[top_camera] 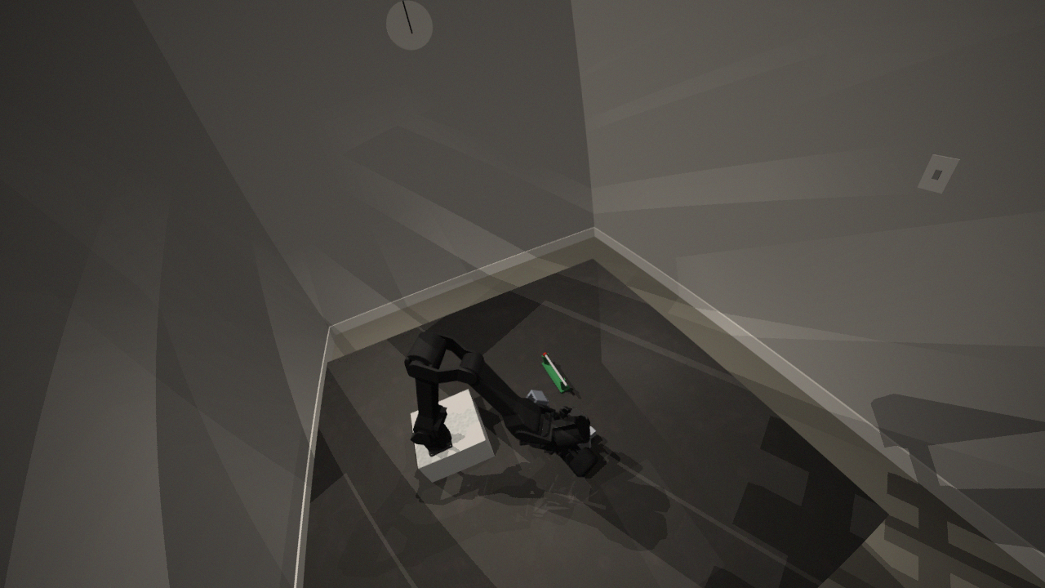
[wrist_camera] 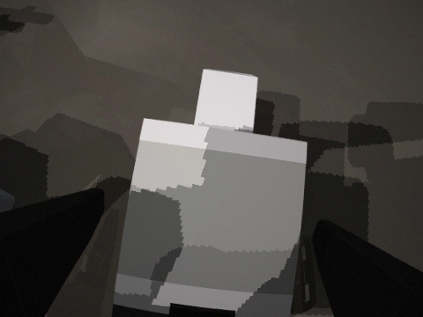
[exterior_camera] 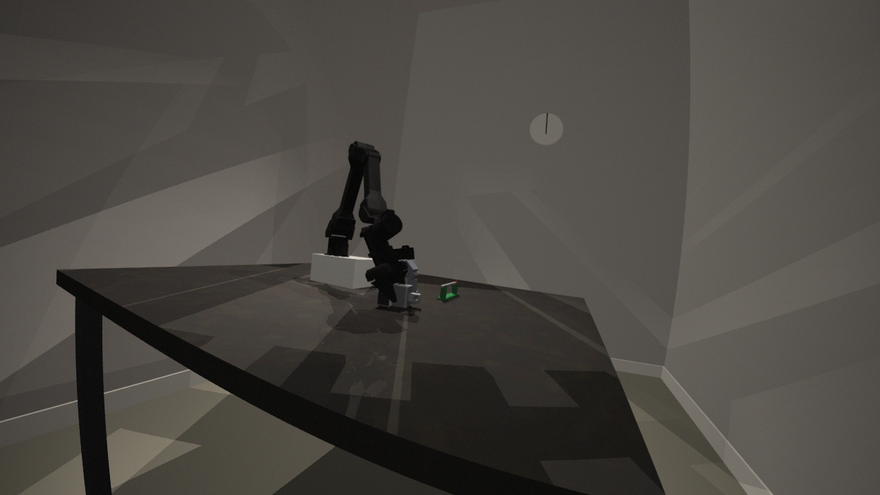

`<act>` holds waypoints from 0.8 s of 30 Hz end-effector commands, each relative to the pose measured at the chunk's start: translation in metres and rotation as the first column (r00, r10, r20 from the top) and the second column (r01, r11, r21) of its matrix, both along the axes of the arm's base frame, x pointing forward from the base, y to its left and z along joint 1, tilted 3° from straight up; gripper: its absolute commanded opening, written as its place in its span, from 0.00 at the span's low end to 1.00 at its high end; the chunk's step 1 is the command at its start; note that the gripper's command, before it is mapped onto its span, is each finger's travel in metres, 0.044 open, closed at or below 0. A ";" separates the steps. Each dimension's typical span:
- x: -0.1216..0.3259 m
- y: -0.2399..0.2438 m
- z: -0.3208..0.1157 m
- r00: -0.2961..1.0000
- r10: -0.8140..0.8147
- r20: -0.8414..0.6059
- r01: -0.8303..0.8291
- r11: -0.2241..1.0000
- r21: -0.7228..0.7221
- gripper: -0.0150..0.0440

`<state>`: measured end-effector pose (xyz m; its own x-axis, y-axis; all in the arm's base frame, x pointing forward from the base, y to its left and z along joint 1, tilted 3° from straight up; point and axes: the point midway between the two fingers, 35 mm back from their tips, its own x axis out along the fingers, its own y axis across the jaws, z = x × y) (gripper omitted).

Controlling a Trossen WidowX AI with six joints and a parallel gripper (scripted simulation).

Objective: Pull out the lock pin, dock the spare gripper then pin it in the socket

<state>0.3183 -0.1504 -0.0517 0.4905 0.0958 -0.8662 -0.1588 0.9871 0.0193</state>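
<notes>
The spare gripper (top_camera: 591, 432) (exterior_camera: 403, 295) (wrist_camera: 229, 207), a light grey block with a pale spigot (wrist_camera: 226, 99), lies on the table. My gripper (wrist_camera: 211, 217) is open, low over it, with one finger on each side of the block; nothing is gripped. In the top and exterior views my gripper partly hides the block. The blue-grey mount (top_camera: 536, 397) (exterior_camera: 412, 269) stands close beside my gripper; its socket cannot be made out. The pale lock pin (top_camera: 556, 369) with a red end lies across the green stand (top_camera: 552, 375) (exterior_camera: 448, 296).
The arm's white base block (top_camera: 469, 409) (exterior_camera: 332, 271) stands on the dark table (exterior_camera: 480, 332). The green stand is beyond the mount, away from my gripper. The mount's corner shows at the left edge of the wrist view (wrist_camera: 5, 199), close outside the left finger.
</notes>
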 end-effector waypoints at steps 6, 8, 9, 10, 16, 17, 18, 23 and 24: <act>0.000 0.001 -0.002 1.000 0.002 0.003 -0.002 1.000 0.001 0.73; 0.000 0.001 -0.002 1.000 0.002 0.003 -0.002 1.000 0.001 0.64; 0.000 0.001 -0.002 1.000 0.002 0.003 -0.002 1.000 0.001 0.60; 0.000 0.001 -0.002 1.000 0.002 0.003 -0.002 1.000 0.001 0.59; 0.000 0.000 -0.002 1.000 0.002 0.003 -0.002 1.000 0.001 0.52; 0.000 0.000 -0.002 1.000 0.002 0.003 -0.002 1.000 0.001 0.48; 0.000 0.000 -0.002 1.000 0.002 0.003 -0.002 1.000 0.001 0.43; 0.003 -0.002 0.012 1.000 0.002 0.004 -0.002 1.000 0.001 0.25; 0.003 -0.002 0.016 1.000 0.002 0.004 -0.002 1.000 0.001 0.25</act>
